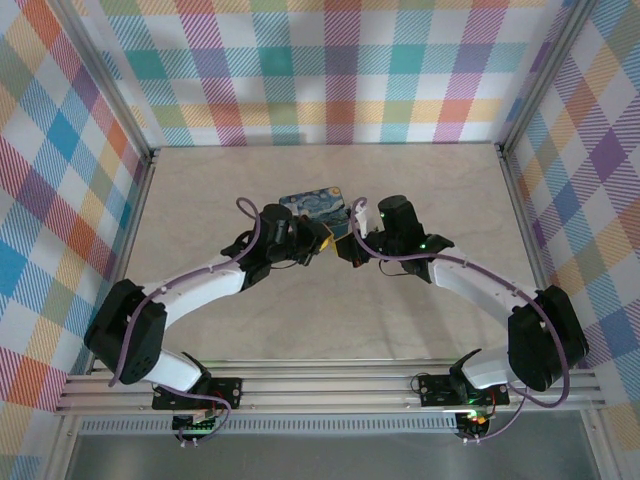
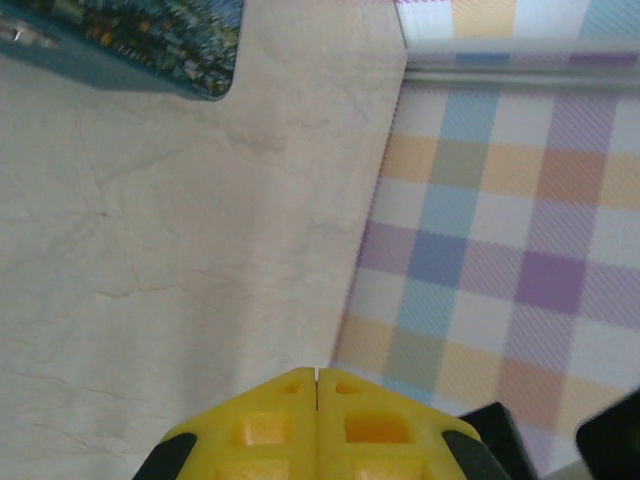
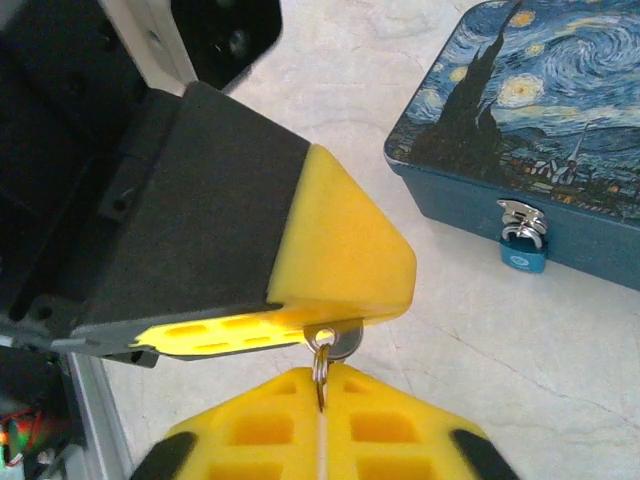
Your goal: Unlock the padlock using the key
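A small blue padlock (image 3: 523, 252) hangs shut from the silver hasp on the front of a starry-night box (image 3: 540, 110). The key (image 3: 345, 342) is a silvery piece whose round head pokes out under the yellow fingers (image 3: 340, 240) of my left gripper, which is shut on it. Its split ring (image 3: 320, 365) hangs down into the hairline slit of my right gripper (image 3: 321, 385), loose at the fingertips. In the top view both grippers meet tip to tip, left gripper (image 1: 322, 243) and right gripper (image 1: 345, 245), just in front of the box (image 1: 312, 203). In the left wrist view my left gripper (image 2: 316, 375) has its fingers pressed together.
The pale table (image 1: 330, 310) is ringed by checked walls (image 1: 330, 70) on metal rails. A corner of the box (image 2: 150, 35) lies at the upper left of the left wrist view, with the wall (image 2: 500, 250) close on the right.
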